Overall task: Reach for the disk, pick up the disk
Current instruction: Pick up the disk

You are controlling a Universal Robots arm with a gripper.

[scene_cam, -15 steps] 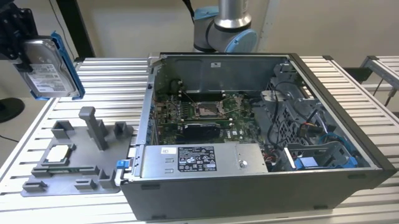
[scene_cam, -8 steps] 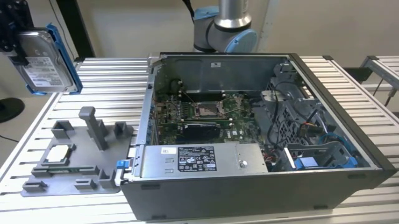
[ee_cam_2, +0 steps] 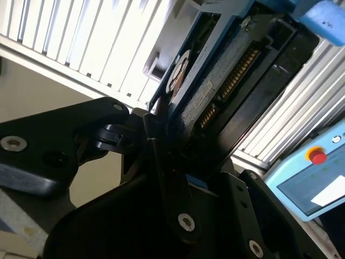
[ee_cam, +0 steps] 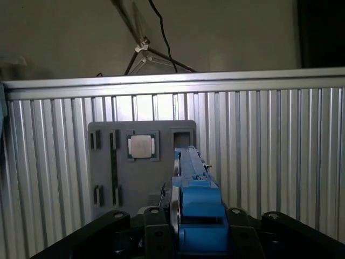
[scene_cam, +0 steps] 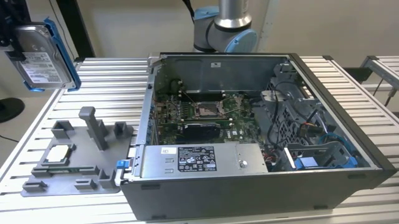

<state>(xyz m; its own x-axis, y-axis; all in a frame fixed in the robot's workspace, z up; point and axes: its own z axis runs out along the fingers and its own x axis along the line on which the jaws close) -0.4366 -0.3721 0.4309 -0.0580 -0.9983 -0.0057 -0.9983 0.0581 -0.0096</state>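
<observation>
While your gripper [ee_cam: 197, 218] clamps the disk [scene_cam: 45, 57] on edge, the drive hangs at the exterior view's upper left, above the slatted table [scene_cam: 349, 84]. You'll see the open computer case [scene_cam: 249, 196] holding a motherboard [scene_cam: 203, 112] and a power supply [scene_cam: 193, 161]; the grey fixture [scene_cam: 68, 171] cradles a square chip [ee_cam: 142, 146].

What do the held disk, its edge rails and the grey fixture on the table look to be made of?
The flat rectangular silver-grey disk looks like metal, with a dull sheen and a white, paper-like label. Its blue rails are probably moulded plastic, matte and evenly coloured. The grey fixture with upright posts seems to be plastic, matte and blocky.
</observation>
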